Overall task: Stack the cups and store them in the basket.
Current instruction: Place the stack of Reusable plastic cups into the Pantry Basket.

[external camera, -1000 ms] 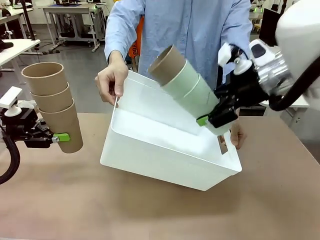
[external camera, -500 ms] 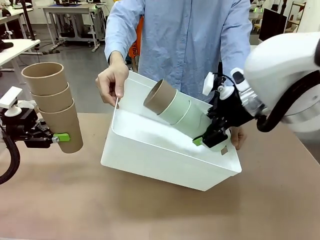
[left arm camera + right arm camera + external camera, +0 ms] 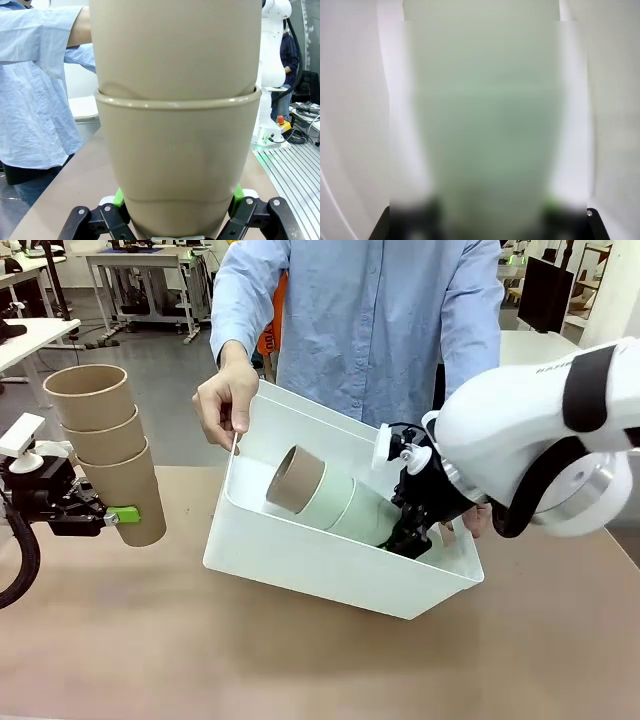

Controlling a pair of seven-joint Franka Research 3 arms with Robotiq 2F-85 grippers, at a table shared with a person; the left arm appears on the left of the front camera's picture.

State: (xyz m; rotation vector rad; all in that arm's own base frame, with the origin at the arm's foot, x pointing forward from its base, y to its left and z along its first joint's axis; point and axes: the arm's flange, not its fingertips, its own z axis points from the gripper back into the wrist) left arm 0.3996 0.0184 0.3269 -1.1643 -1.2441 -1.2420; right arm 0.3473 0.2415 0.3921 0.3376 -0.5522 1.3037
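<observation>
Right gripper [image 3: 408,536] is clamped on the base of the mint-and-tan cup stack [image 3: 325,498], down inside the white basket [image 3: 300,565]. The stack lies nearly flat, its long axis running from the gripper toward the basket's left end, tan mouth leading. Can't tell if it touches the floor. A person's hand [image 3: 222,405] holds the far rim and the basket sits tilted. Left gripper [image 3: 108,514] is clenched on the upright three-cup tan stack [image 3: 100,440], well left of the basket and outside it.

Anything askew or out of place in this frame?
The basket sits tipped toward the robot, a person's hand holding its far rim. The right gripper holds a mixed cup stack on its side inside it. The left gripper holds a tan stack roughly upright; nothing spilled.
</observation>
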